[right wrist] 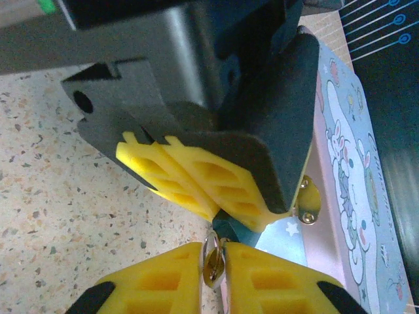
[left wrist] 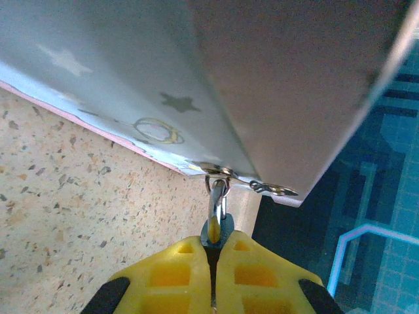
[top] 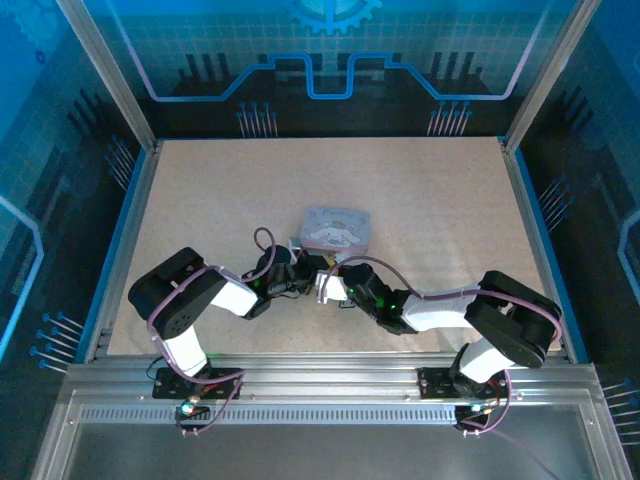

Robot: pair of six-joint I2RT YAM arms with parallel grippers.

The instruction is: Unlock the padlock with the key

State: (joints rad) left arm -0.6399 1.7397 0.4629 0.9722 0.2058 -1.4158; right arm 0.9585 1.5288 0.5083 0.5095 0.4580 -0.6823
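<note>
— State of the left pincer (left wrist: pixel 214 252)?
— Closed tight on the padlock (left wrist: pixel 217 199). The shackle is hooked through the hasp (left wrist: pixel 219 173) at the near corner of the tin (left wrist: pixel 98 65).
— And the right pincer (right wrist: pixel 219 254)?
— Closing on the key (right wrist: pixel 211 261), a small silvery sliver, just beside the tin's near edge, close against the left pincer's tips.
— Is the key in the lock?
— I cannot tell; the meeting point is hidden.
— The tin itself?
— It sits mid-counter (top: pixel 200 200), picture lid up, both pincers at its near side.
</note>
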